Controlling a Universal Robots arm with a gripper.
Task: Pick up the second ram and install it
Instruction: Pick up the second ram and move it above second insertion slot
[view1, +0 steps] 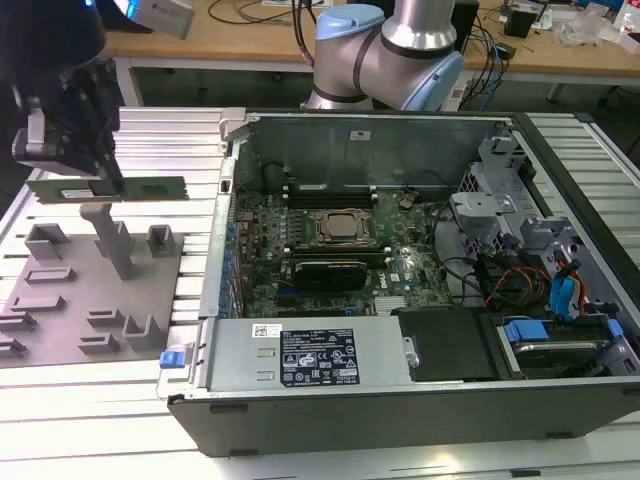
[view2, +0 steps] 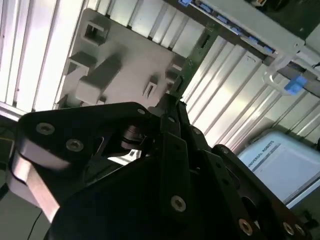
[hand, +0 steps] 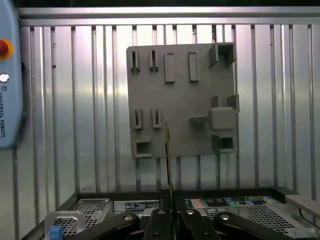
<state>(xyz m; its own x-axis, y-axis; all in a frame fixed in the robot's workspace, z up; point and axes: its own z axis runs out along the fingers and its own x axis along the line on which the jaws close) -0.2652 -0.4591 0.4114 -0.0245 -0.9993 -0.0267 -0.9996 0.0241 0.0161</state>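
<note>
Pincer (view1: 104, 184) grips second ram (view1: 150, 187) above grey tray (view1: 60, 305) — computer case (view1: 400, 420) beside

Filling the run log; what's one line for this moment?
end effector: shut on second ram | second ram: held level above grey tray | install: not yet done

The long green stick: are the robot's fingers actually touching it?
Touching. In the exterior view the fingers clamp the second ram above the grey tray; the first wrist view shows its thin edge pinched between them.
</note>
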